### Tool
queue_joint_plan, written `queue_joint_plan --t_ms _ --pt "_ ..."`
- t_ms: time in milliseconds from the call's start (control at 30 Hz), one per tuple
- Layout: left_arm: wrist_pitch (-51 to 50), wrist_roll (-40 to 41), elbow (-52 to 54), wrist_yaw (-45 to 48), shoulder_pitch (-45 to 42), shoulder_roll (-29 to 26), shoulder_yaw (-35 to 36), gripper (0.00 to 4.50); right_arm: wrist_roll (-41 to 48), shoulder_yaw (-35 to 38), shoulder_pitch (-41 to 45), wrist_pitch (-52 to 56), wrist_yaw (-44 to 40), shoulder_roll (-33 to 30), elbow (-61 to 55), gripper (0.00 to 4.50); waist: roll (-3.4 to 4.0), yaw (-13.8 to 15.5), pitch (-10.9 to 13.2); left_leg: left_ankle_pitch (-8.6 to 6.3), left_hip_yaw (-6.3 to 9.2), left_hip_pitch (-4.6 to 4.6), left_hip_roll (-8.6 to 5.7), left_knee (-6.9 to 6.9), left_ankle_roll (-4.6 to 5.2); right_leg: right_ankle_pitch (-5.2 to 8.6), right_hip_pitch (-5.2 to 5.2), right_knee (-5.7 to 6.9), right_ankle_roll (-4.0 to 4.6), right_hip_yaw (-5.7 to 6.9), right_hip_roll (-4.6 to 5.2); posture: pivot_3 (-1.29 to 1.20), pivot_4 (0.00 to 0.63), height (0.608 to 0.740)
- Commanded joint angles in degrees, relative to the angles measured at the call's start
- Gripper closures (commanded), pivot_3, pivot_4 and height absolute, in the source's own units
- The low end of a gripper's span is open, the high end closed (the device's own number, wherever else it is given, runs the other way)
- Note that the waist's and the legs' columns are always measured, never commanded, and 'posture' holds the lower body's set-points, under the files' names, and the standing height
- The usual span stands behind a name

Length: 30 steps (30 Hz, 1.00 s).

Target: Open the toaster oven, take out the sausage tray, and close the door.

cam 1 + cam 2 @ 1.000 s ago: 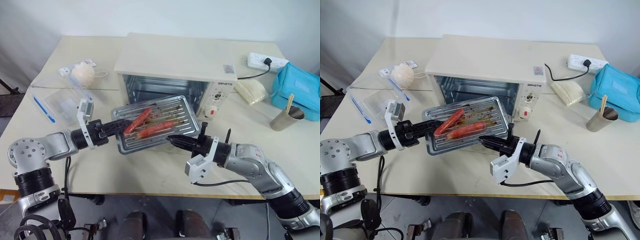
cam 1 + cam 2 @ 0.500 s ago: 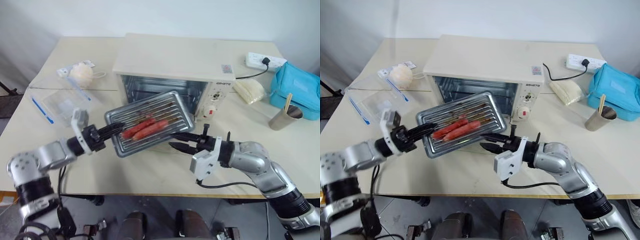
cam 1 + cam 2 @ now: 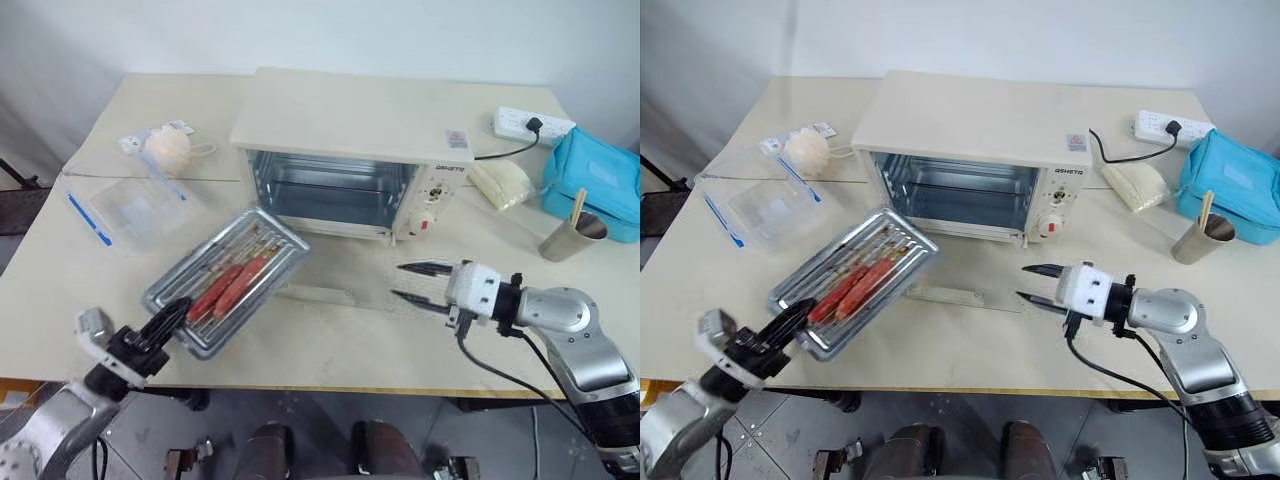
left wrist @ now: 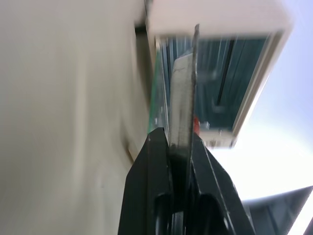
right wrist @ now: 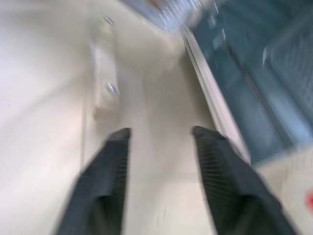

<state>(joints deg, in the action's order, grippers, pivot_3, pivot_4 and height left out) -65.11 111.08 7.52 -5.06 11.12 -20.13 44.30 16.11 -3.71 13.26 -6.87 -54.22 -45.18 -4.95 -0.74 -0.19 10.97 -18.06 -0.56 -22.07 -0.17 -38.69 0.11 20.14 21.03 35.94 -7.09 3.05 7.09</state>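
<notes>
While the head views lay out the whole table [image 3: 330, 350], the left wrist view gives an edge-on look at the sausage tray [image 3: 226, 281]: a thin silver rim runs up between the two black fingers [image 4: 157, 196], which are pressed together on it, with the open mouth of the toaster oven [image 3: 355, 150] beyond. From the head, the left gripper [image 3: 168, 319] pinches the tray's near corner at the table's front left edge. The tray sits out of the oven, in front of and left of it, tilted with its far end higher; whether it touches the table cannot be told. Its wire rack carries red-orange sausages [image 3: 228, 287] lying side by side along its length.

Blurred as it is, the right wrist view shows that arm's two fingers [image 5: 105, 186] apart with bare tabletop between them and nothing held. In the head views the right gripper [image 3: 418, 283] hovers level in front of the oven's knob side, pointing toward the door [image 3: 340, 272], its fingers partly spread and empty.

That door lies folded down flat on the table, its glass hard to see, the cream bar handle [image 3: 315, 295] at its front edge. Inside, the oven cavity shows bare metal walls.
</notes>
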Motion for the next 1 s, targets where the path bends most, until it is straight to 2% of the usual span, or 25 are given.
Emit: queue_joint_plan --t_ms 33,100,133,233,400,633,767,1000 --pt "3.2 1.9 4.8 2.6 4.0 2.1 3.4 4.50 1.7 2.0 0.8 1.7 -2.4 -0.2 2.8 3.73 0.00 0.0 0.0 -0.01 0.00 0.00 0.00 0.00 0.02 0.00 -0.02 -0.04 0.00 0.00 0.00 0.00 0.150 0.740" --pt "6.1 1.9 6.2 2.4 5.5 4.9 5.2 4.50 1.6 1.8 1.2 2.3 -3.3 0.2 4.6 4.44 0.00 0.1 0.0 -0.02 -0.02 0.00 -0.02 0.00 0.04 0.00 -0.02 -0.06 0.00 0.00 0.01 0.00 0.150 0.740" --pt "7.0 1.9 6.8 2.4 5.9 5.7 5.6 4.50 1.5 1.9 1.3 2.4 -3.6 0.3 5.1 4.48 0.00 0.2 0.0 -0.02 -0.02 0.00 -0.03 -0.01 0.05 0.00 -0.04 -0.07 0.00 0.00 0.03 0.00 0.150 0.740" --pt "10.8 1.9 9.1 2.4 7.1 10.4 8.4 4.50 1.3 0.9 2.2 3.8 -5.0 1.4 8.1 4.48 -0.01 0.2 0.0 -0.04 -0.01 0.00 -0.03 -0.06 0.07 0.00 -0.07 -0.09 0.00 0.02 0.03 0.00 0.150 0.740" --pt "16.6 1.9 11.5 -0.1 5.0 15.1 10.9 4.50 1.1 -0.8 5.3 6.2 -6.5 5.3 13.8 4.48 -0.03 0.1 0.0 -0.08 -0.03 0.00 -0.03 -0.09 0.13 0.00 -0.12 -0.14 0.00 0.05 0.01 0.00 0.150 0.740" --pt "17.4 1.9 12.1 -1.1 4.3 15.6 11.3 4.50 3.6 0.2 7.2 6.4 -9.3 10.6 13.2 4.48 -0.03 0.1 0.0 -0.11 0.00 0.00 -0.02 -0.17 0.15 0.00 -0.17 -0.14 -0.01 0.08 -0.04 0.00 0.150 0.740" --pt "17.0 1.9 12.4 -1.2 4.2 15.3 11.1 4.50 9.5 4.0 7.2 9.1 -9.2 12.3 8.8 4.48 -0.03 0.1 0.0 -0.12 0.01 0.00 -0.02 -0.17 0.15 -0.01 -0.17 -0.16 -0.01 0.09 -0.04 0.00 0.150 0.740" --pt "16.3 1.9 12.6 -1.1 5.1 14.9 10.8 4.50 18.1 10.4 13.0 18.2 -0.1 16.4 3.1 4.48 -0.03 0.1 0.0 -0.17 0.06 0.00 0.02 -0.16 0.10 -0.01 -0.18 -0.20 -0.01 0.09 -0.04 0.00 0.150 0.740"
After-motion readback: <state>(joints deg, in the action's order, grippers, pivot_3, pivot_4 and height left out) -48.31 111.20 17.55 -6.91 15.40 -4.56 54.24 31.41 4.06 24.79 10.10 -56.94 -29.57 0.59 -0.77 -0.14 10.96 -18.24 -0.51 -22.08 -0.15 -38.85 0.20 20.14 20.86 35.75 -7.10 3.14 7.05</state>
